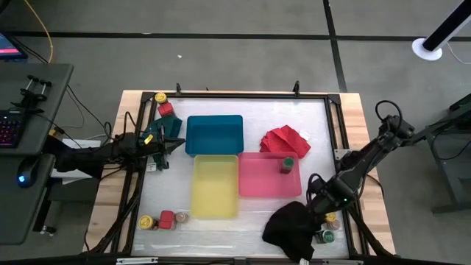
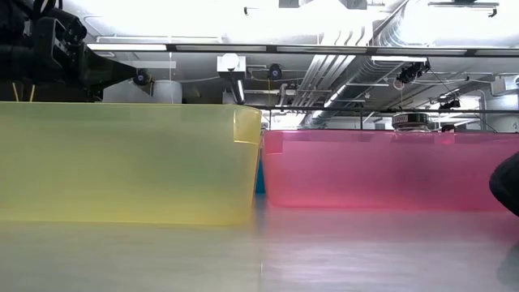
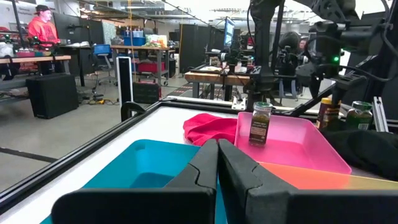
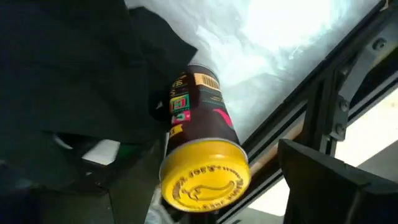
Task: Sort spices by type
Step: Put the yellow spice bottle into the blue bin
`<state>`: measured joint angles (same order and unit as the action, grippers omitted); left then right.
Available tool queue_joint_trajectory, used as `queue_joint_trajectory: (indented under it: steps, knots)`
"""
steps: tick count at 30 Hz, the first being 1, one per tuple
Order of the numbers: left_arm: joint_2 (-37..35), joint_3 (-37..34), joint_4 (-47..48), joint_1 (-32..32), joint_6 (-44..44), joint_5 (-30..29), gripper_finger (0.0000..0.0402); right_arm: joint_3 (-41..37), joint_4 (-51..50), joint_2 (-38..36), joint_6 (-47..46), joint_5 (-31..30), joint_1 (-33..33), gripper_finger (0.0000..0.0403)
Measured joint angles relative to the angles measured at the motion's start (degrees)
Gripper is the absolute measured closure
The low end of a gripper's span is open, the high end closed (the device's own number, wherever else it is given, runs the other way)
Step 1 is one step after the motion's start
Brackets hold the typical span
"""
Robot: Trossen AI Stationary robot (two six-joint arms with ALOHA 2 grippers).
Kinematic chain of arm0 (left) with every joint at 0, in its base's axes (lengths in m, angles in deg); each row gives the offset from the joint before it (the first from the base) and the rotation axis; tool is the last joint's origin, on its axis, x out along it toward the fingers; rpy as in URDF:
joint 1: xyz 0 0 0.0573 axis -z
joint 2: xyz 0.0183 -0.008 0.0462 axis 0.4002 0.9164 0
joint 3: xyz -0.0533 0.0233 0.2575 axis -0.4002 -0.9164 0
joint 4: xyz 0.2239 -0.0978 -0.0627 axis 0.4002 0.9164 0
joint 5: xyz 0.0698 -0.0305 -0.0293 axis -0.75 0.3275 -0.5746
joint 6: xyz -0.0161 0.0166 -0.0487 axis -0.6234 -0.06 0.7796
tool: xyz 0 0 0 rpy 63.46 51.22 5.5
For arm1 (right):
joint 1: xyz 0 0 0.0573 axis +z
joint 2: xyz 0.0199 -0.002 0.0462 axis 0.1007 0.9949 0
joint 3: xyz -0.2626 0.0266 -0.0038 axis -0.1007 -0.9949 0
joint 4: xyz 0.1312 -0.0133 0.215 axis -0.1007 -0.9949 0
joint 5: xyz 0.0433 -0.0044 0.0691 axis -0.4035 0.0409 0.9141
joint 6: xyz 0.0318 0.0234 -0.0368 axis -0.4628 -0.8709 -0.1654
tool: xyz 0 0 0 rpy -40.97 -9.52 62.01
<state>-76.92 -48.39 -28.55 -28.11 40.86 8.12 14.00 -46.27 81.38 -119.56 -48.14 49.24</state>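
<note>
Yellow-lidded and dark-labelled, a small round spice jar fills the centre of the right wrist frame, beside a black cloth at the lower right of the high frame. Around it the right gripper stands spread wide, grasping nothing yet. It looks light, rigid and smooth-sided, best pinched across the body below the lid. At centre left, the left gripper waits clenched and empty.
</note>
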Motion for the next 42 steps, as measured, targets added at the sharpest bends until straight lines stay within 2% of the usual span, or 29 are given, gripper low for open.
queue_joint_trajectory:
  steps: [9, 17, 20, 24, 28, 32, 35, 40, 42]
  knots:
    - [0.0, 0.0, 0.0, 0.0, 0.0, 0.0, 0.0401, -5.2, 8.7, 0.0, -2.8, 2.1, 2.7, 0.0084]
    - [0.0, 0.0, 0.0, 0.0, 0.0, 0.0, 0.0401, -5.5, 9.3, 0.0, -5.9, 2.3, 2.8, 0.0088]
    - [0.0, 0.0, 0.0, 0.0, 0.0, 0.0, 0.0402, -5.3, 9.1, 0.0, -6.1, 3.4, 2.8, 0.0113]
    - [0.0, 0.0, 0.0, 0.0, 0.0, 0.0, 0.0402, -3.1, 7.2, 0.0, -7.4, 3.7, 2.7, 0.0179]
    - [0.0, 0.0, 0.0, 0.0, 0.0, 0.0, 0.0402, 1.4, 1.6, 0.0, -7.2, 3.5, 1.6, 0.0185]
    - [0.0, 0.0, 0.0, 0.0, 0.0, 0.0, 0.0402, 9.6, -7.4, 0.0, -5.9, -1.1, -1.1, 0.0185]
    - [0.0, 0.0, 0.0, 0.0, 0.0, 0.0, 0.0401, 17.4, -13.3, 0.0, -5.1, -8.1, -4.3, 0.0185]
    - [0.0, 0.0, 0.0, 0.0, 0.0, 0.0, 0.0402, 29.0, -14.1, 0.3, 0.3, -24.4, -12.0, 0.0185]
    - [0.0, 0.0, 0.0, 0.0, 0.0, 0.0, 0.0402, 32.2, -11.4, 1.2, 5.6, -28.3, -16.4, 0.0185]
